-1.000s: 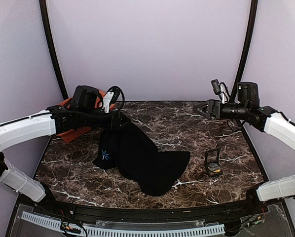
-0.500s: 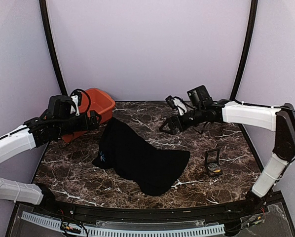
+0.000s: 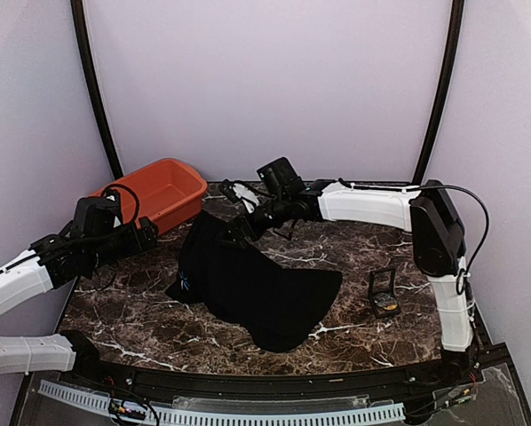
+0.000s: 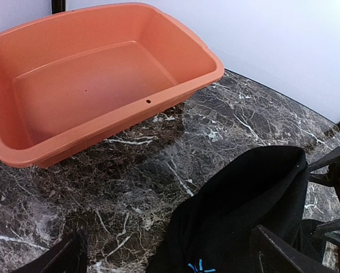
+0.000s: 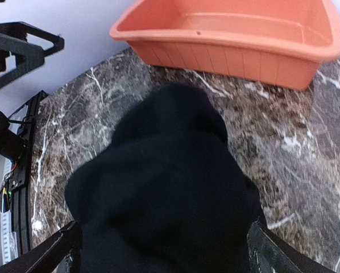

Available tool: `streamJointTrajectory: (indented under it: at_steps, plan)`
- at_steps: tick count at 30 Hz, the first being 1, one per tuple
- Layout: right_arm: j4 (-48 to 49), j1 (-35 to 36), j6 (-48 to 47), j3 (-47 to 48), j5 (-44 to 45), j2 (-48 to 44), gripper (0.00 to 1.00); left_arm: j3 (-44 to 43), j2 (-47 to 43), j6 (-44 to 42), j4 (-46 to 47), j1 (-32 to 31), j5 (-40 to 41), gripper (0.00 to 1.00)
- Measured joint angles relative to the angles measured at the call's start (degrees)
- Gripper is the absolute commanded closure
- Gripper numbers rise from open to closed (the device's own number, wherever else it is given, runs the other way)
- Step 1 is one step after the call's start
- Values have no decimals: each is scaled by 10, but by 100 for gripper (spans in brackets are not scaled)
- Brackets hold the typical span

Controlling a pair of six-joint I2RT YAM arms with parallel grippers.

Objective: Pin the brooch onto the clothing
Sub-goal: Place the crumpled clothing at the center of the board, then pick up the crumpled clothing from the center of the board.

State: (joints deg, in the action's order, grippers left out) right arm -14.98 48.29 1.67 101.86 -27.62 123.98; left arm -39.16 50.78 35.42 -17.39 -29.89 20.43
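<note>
Shirt (image 3: 265, 288): heaped on worktop (image 3: 354, 240). Brooch (image 3: 388, 308): in open case (image 3: 381, 286), well right of shirt. My right claw (image 3: 237, 227): spread over shirt's far edge, probably to straighten it. My left claw (image 3: 148, 233): spread, empty, near tub (image 3: 159, 191).

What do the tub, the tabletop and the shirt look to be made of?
Tub: likely molded plastic, orange, smooth, plain walls. Tabletop: dark stone look, white veins, slight sheen; marble or printed laminate, cannot tell. Shirt: soft black fabric, matte, slumped in folds.
</note>
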Motion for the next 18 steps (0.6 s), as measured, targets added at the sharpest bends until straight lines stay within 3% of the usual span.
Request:
streamJointTrajectory:
  at_steps: [3, 6, 9, 12, 13, 18]
  plan:
    - [13, 10, -5, 48, -6, 23, 5, 0, -1, 9, -3, 1, 7, 1]
    - [35, 12, -8, 75, -14, 44, 20, 2, -1, 15, -3, 1, 10, 1]
    - [51, 12, -10, 77, -29, 57, 48, 2, 2, 21, -3, 1, 10, 1]
    - [64, 11, -15, 75, -40, 63, 96, 3, 8, 25, -3, 1, 6, 1]
    - [66, 11, -21, 73, -40, 62, 100, 3, 10, 26, -2, 1, 4, 1]
    - [92, 10, -37, 37, -10, 34, 100, 11, 22, 28, 5, 1, -12, 1]
